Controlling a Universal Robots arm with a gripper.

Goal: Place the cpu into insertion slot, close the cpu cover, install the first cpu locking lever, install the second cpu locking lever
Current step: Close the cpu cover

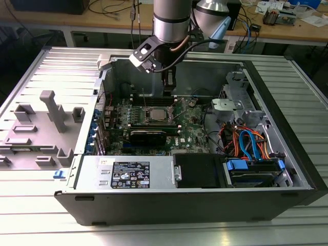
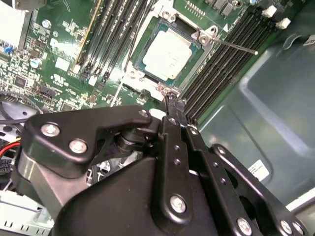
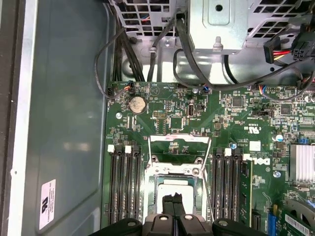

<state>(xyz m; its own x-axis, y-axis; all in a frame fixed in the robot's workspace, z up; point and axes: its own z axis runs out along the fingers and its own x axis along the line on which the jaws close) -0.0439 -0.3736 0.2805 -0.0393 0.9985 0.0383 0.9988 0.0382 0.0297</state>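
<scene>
Hovering fingers [image 2: 170,112] near seated cpu [image 2: 167,54]

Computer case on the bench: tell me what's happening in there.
The robot arm's gripper reaches into the open case, jaws together with nothing visible between them, tips close to the insertion slot. The cpu lies in the slot. The cpu cover looks raised, not closed, and a locking lever stands free.
</scene>
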